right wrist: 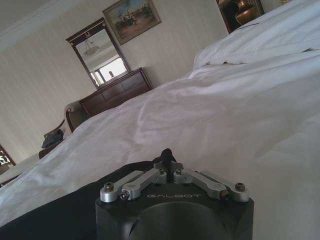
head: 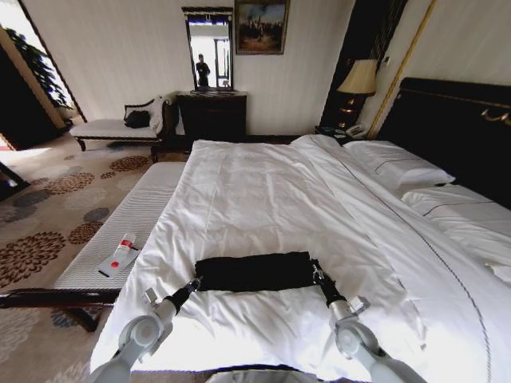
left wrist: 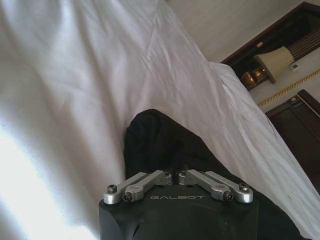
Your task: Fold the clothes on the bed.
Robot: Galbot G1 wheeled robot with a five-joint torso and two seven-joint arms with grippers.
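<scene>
- Lying crosswise on the bed (head: 263, 191), the black T-shirt (head: 254, 271) forms a folded band.
- Left gripper (head: 194, 283) and right gripper (head: 318, 274) pinch its opposite ends, fingers clenched on fabric.

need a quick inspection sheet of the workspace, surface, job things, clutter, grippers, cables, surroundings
surface: bed with white duvet, lightly creased, two pillows by the dark headboard.
job's things: black T-shirt lying as a narrow folded band across the near end of the bed; its lettering is hidden.
clutter: small white-and-red tube on the bench beside the bed.
grippers: left gripper at the shirt's left end; right gripper at its right end, with a tuft of black fabric showing between its fingers in the right wrist view.
cables: nothing seen.
surroundings: patterned carpet, chaise, dark dresser with mirror and painting, bedside lamp.
</scene>
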